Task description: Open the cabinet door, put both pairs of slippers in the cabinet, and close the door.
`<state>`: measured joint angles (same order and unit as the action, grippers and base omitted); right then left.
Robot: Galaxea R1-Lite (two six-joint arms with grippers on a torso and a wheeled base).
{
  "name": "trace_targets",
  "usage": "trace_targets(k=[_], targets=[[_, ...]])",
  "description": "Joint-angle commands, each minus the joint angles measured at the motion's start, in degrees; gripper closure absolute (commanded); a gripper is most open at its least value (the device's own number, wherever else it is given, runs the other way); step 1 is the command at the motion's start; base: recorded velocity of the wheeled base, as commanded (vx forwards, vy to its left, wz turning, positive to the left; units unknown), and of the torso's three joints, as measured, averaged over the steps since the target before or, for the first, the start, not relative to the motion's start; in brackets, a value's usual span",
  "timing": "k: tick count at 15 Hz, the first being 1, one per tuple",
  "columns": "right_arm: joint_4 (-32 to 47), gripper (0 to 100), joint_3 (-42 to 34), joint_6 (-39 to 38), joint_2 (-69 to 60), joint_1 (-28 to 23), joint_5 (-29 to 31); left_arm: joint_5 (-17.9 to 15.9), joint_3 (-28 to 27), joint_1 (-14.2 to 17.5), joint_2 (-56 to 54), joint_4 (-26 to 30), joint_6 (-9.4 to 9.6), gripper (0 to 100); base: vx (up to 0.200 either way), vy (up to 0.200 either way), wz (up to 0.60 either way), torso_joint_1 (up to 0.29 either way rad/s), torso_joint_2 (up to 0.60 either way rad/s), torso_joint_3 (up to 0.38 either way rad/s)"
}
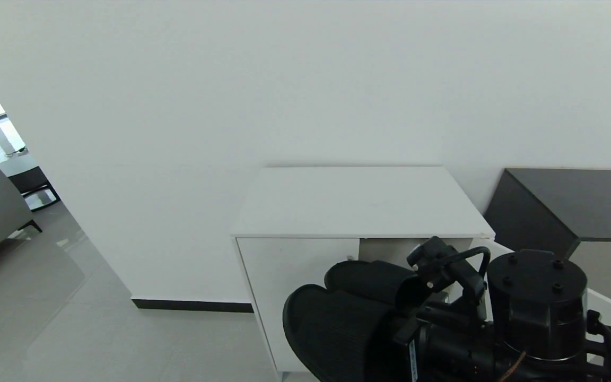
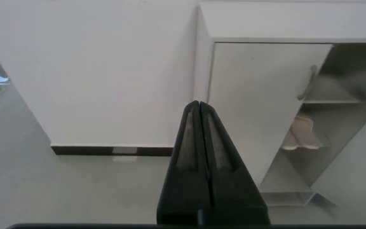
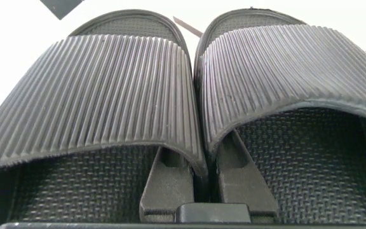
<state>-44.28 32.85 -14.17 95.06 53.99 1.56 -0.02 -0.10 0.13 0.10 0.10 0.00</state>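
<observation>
1. Black slippers [image 1: 348,313] in the head view, carried as a pair on the right arm [image 1: 536,313], low and just before the white cabinet [image 1: 353,201]. Its left door [image 1: 295,286] shut, its right door [image 1: 608,305] swung wide toward the dark furniture [image 1: 576,201], the opening [image 1: 385,249] just behind the pair. Judging by that: door step done, loading under way. Steer straight into the opening, between the shut door's edge and the open leaf, brushing neither.

2. Left wrist view: left jaws pressed flat together, gripping nothing, well back from the cabinet. Inside, cream slippers [image 2: 302,133] already on a shelf, near the handle [image 2: 309,81] of the shut door. Above them a free shelf [image 2: 332,98]; below them the compartment's bottom. Choose one of those bare levels rather than stacking onto the cream pair. Leave this arm clear of the path.

3. Right wrist view: right jaws clenched on the two adjoining inner walls of the black slippers, ribbed straps [image 3: 107,95] side by side and level. Thin, soft-looking walls, so likely to slip or fold if tilted: hold the pinch firm, carry the soles flat, enter leading end first. Release only with both soles flat on the shelf, then draw straight back so as not to drag the pair out. Afterwards, swing the right door shut.
</observation>
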Motion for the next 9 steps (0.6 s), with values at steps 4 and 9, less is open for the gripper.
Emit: trace_targets(k=[4, 9], targets=[[-2.4, 100, -1.2, 0.0, 0.6, 0.1, 0.0, 0.0, 0.0, 0.0, 0.0, 0.0, 0.0, 100, 0.0, -0.2, 0.0, 0.004, 0.0, 0.001], [-4.1, 100, -2.4, 0.0, 1.4, 0.1, -0.4, 0.0, 0.0, 0.0, 0.0, 0.0, 0.0, 100, 0.0, -0.2, 0.0, 0.005, 0.0, 0.002]])
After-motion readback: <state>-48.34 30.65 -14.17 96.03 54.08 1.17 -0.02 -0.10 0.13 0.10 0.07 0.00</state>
